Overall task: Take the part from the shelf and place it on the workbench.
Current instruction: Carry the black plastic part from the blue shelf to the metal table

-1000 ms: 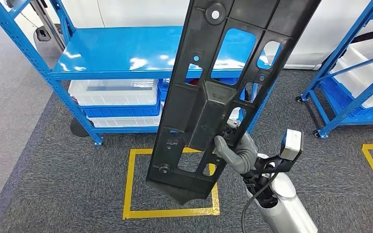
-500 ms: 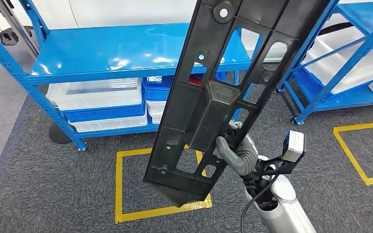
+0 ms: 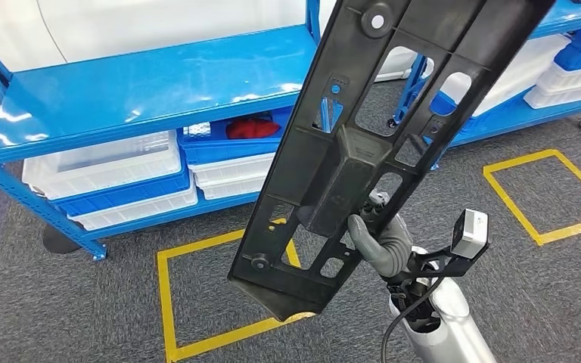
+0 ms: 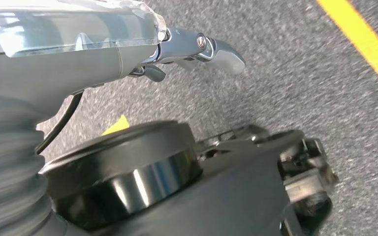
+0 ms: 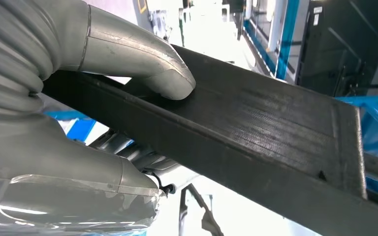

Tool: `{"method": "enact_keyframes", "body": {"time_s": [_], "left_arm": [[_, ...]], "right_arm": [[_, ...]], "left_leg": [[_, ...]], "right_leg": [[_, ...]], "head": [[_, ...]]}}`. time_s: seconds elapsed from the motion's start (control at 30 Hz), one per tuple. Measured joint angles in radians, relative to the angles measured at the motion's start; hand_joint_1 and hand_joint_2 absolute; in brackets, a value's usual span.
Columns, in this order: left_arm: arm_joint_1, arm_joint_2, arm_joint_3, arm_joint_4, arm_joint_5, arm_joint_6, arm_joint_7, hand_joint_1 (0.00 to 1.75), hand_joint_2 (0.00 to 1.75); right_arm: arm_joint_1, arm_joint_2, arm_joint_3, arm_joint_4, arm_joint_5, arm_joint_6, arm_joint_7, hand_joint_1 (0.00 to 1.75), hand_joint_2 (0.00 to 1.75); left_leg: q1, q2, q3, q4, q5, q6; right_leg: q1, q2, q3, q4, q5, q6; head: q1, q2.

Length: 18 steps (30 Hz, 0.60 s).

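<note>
The right robot hand (image 3: 374,240) is clamped on the long black ribbed plastic part (image 3: 355,151) with cut-out holes. It is tilted above grey carpet (image 3: 83,302). The left robot hand (image 4: 197,46) is open and empty.

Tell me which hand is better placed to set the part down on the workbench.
Right. The right hand already grips the long black part; the left hand hangs low over the carpet.

A blue metal shelf (image 3: 144,87) is standing on grey carpet (image 3: 60,318) at the far left, white bins (image 3: 110,162) sitting under its bare top. Yellow tape squares (image 3: 168,302) are marking the floor nearby.
</note>
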Motion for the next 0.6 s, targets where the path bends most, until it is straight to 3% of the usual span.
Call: {"method": "enact_keyframes", "body": {"time_s": [0.03, 0.07, 0.13, 0.2, 0.27, 0.33, 0.4, 0.47, 0.5, 0.53, 0.6], "left_arm": [[-0.001, 0.0, 0.0, 0.0, 0.001, 0.002, 0.002, 0.0, 1.75], [-0.001, 0.001, 0.001, 0.0, 0.003, 0.003, 0.005, 0.0, 1.75], [0.001, 0.005, 0.004, 0.0, 0.01, 0.007, 0.011, 0.0, 1.75], [0.002, 0.007, 0.009, 0.0, 0.017, 0.01, 0.012, 0.0, 1.75], [0.002, 0.009, 0.012, 0.0, 0.019, 0.011, 0.007, 0.0, 1.75], [0.001, 0.011, 0.013, 0.0, 0.016, 0.011, -0.001, 0.0, 1.75], [0.004, 0.014, 0.013, 0.0, 0.012, 0.01, -0.007, 0.0, 1.75], [0.01, 0.018, 0.013, 0.0, 0.005, 0.008, -0.008, 0.0, 1.75], [0.013, 0.021, 0.012, 0.0, -0.002, 0.008, -0.007, 0.0, 1.75], [0.014, 0.024, 0.011, 0.0, -0.01, 0.008, -0.005, 0.0, 1.75], [0.013, 0.03, 0.004, 0.0, -0.029, 0.008, -0.002, 0.0, 1.75]], "right_arm": [[0.0, 0.0, 0.0, -0.001, 0.0, 0.0, 0.0, 1.75, 1.75], [-0.001, 0.001, 0.0, -0.002, 0.0, 0.001, 0.0, 1.75, 1.75], [-0.002, 0.004, -0.003, -0.008, -0.001, 0.001, 0.002, 1.75, 1.75], [0.0, 0.009, -0.007, -0.021, -0.004, -0.001, 0.009, 1.75, 1.75], [0.013, 0.013, -0.014, -0.039, -0.014, -0.004, 0.02, 1.75, 1.75], [0.033, 0.013, -0.025, -0.058, -0.026, -0.005, 0.027, 1.75, 1.75], [0.052, 0.013, -0.036, -0.074, -0.032, -0.005, 0.027, 1.75, 1.75], [0.078, 0.013, -0.046, -0.087, -0.028, -0.007, 0.022, 1.75, 1.75], [0.092, 0.013, -0.051, -0.094, -0.023, -0.009, 0.018, 1.75, 1.75], [0.106, 0.013, -0.057, -0.1, -0.018, -0.012, 0.014, 1.75, 1.75], [0.131, 0.012, -0.073, -0.112, -0.015, -0.017, 0.004, 1.75, 1.75]], "left_leg": [[0.0, -0.002, 0.015, -0.027, 0.025, 0.002], [0.0, -0.01, 0.045, -0.089, 0.063, 0.006], [0.002, -0.055, 0.105, -0.222, 0.117, 0.016], [0.002, -0.086, 0.126, -0.277, 0.126, 0.023], [0.002, -0.073, 0.126, -0.284, 0.133, 0.03], [0.006, -0.051, 0.127, -0.297, 0.145, 0.043], [0.004, -0.025, 0.125, -0.303, 0.151, 0.05], [0.001, 0.003, 0.121, -0.302, 0.152, 0.052], [-0.001, 0.016, 0.119, -0.301, 0.152, 0.052], [-0.001, 0.029, 0.118, -0.3, 0.151, 0.051], [-0.002, 0.051, 0.118, -0.297, 0.149, 0.048]], "right_leg": [[0.0, 0.012, 0.0, 0.002, 0.001, 0.001], [0.0, 0.025, 0.0, 0.004, 0.002, 0.002], [0.0, 0.049, -0.005, 0.008, 0.005, 0.008], [-0.003, 0.068, -0.015, 0.01, 0.013, 0.021], [-0.006, 0.083, -0.023, 0.007, 0.021, 0.036], [-0.003, 0.051, -0.037, 0.033, 0.002, 0.045], [-0.003, -0.001, -0.083, 0.133, -0.06, 0.051], [-0.007, -0.018, -0.133, 0.251, -0.112, 0.058], [-0.009, -0.021, -0.139, 0.273, -0.116, 0.06], [-0.01, -0.025, -0.124, 0.255, -0.101, 0.061], [-0.009, -0.049, -0.046, 0.125, -0.051, 0.057]], "head": [[0.0, 0.0], [0.0, 0.0], [0.0, 0.0], [0.0, 0.0], [0.0, 0.0], [0.0, 0.0], [0.0, 0.0], [0.0, 0.0], [0.0, 0.0], [0.0, 0.0], [0.0, 0.0]]}}
